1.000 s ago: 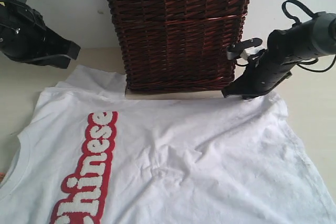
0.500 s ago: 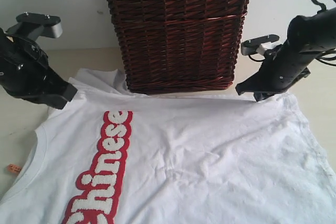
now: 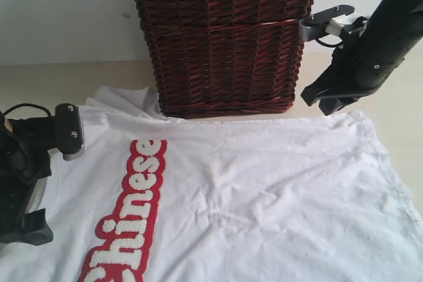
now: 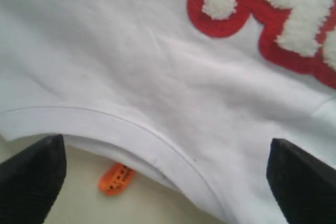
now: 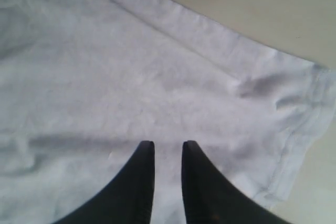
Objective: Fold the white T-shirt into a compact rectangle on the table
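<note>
Lying spread out and front-up on the pale table [image 3: 39, 84], the white T-shirt [image 3: 264, 189] covers most of the near surface, with soft creases across its middle. Its far edge runs just in front of the dark brown wicker basket [image 3: 225, 37], and one sleeve [image 3: 119, 100] sits beside the basket's lower left corner. The red-outlined fuzzy lettering [image 3: 129, 216] runs along the left part of the cloth.

The left gripper [image 4: 168, 179] hangs over the neck opening with its jaws spread wide and nothing between them. In its wrist view the two dark fingertips [image 4: 34, 177] stand far apart. Between them lie the ribbed collar [image 4: 131, 135] and the small orange tag [image 4: 116, 178], which rests on the table under the collar's edge.

The right gripper [image 5: 167, 148] is raised above the shirt's far right corner [image 3: 353, 120], near the basket's right side. Its jaws are parted by a narrow gap and grasp nothing. The cloth below them lies loose, with a seamed hem along the corner.
</note>
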`<act>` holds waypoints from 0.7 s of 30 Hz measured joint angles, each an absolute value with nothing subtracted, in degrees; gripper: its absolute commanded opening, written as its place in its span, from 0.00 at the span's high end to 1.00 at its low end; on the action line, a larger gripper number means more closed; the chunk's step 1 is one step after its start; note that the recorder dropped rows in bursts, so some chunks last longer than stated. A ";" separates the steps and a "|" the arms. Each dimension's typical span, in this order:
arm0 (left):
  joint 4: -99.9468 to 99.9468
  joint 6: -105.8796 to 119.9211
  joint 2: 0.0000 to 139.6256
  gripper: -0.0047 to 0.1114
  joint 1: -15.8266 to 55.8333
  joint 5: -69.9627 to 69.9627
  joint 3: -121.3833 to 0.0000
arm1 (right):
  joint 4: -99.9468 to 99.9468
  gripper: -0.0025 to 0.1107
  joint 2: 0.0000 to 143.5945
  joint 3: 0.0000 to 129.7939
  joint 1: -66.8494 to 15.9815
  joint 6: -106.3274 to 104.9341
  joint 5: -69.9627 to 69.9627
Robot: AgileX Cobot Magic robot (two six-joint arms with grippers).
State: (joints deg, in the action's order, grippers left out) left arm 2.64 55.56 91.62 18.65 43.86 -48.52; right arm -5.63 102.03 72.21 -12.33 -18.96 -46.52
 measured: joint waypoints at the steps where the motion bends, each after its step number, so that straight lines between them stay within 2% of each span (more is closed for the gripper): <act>1: 1.87 55.87 91.62 0.06 18.65 42.72 -48.52 | -5.74 0.79 102.03 71.88 -12.33 -18.96 -46.12; 5: 6.79 57.10 92.53 0.06 18.65 39.94 -47.20 | -6.24 0.79 102.03 70.97 -12.33 -19.16 -44.01; 8: 5.79 75.18 93.45 0.06 18.73 34.40 -46.71 | -6.27 0.79 102.03 70.97 -12.33 -19.19 -43.44; 12: 2.83 87.53 93.45 0.06 18.73 29.04 -46.71 | -6.65 0.79 102.03 70.97 -12.33 -19.29 -42.82; 17: 6.76 89.28 93.45 0.06 18.45 27.93 -46.71 | -6.75 0.79 102.03 70.97 -12.33 -19.40 -42.32; 21: 7.06 86.34 93.53 0.06 14.48 28.09 -47.48 | -6.75 0.79 102.03 70.97 -12.33 -19.63 -42.32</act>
State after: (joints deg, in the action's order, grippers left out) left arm 7.06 86.34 93.53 14.48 28.09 -47.48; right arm -6.75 102.03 70.97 -12.33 -19.63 -42.32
